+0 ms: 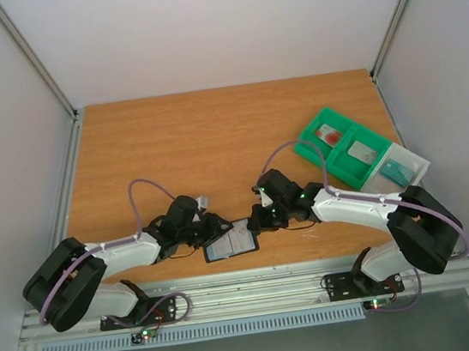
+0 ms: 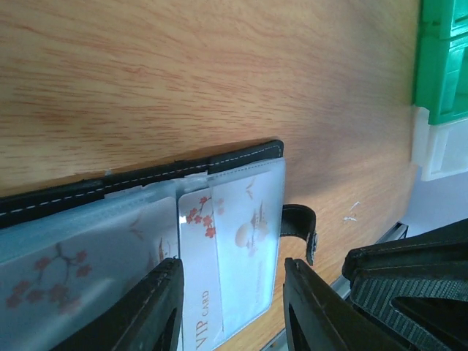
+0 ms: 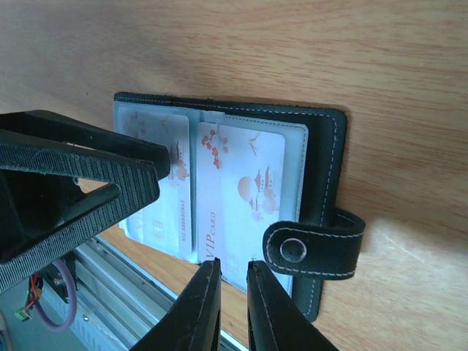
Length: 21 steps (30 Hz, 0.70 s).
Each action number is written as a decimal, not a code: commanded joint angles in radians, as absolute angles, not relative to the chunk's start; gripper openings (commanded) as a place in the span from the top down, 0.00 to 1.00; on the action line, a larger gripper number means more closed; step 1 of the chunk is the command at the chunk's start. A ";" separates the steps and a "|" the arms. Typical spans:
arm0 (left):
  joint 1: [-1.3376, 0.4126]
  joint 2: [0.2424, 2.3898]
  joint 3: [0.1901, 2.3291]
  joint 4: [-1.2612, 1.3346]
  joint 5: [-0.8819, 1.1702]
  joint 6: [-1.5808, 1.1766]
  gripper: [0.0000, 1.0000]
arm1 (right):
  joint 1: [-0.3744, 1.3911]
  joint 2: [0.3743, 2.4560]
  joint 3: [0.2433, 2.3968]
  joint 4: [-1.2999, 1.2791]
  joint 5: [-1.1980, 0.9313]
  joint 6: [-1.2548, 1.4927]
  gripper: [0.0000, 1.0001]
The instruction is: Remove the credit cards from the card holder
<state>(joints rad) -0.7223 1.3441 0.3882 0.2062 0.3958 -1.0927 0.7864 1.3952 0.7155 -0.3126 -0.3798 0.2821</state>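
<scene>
The card holder lies open near the table's front edge, black with grey-blue clear pockets. In the right wrist view its black rim and snap tab show. A pale credit card marked VIP sits in the right pocket, another card in the left one. My right gripper hovers at the VIP card's near edge, its fingers a narrow gap apart and holding nothing. My left gripper is open over the same pocket, its fingers on either side of the VIP card.
A green compartment tray stands at the back right, with a red item and a teal item in it. The metal rail runs along the table's front edge just below the wallet. The two grippers are close together.
</scene>
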 commanded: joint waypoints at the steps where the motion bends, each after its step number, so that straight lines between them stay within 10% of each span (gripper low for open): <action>1: -0.726 1.371 0.367 0.283 0.387 -1.095 0.61 | 0.797 1.431 0.733 -0.258 -0.411 0.314 0.88; 21: -0.726 1.430 0.356 0.311 0.384 -1.111 0.61 | 0.816 1.594 0.739 -0.268 -0.353 0.290 0.86</action>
<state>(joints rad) -0.7223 1.4117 0.3771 0.2829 0.4038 -1.1114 0.8074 1.5761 0.7483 -0.2615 -0.3897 0.3092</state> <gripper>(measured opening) 0.392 0.149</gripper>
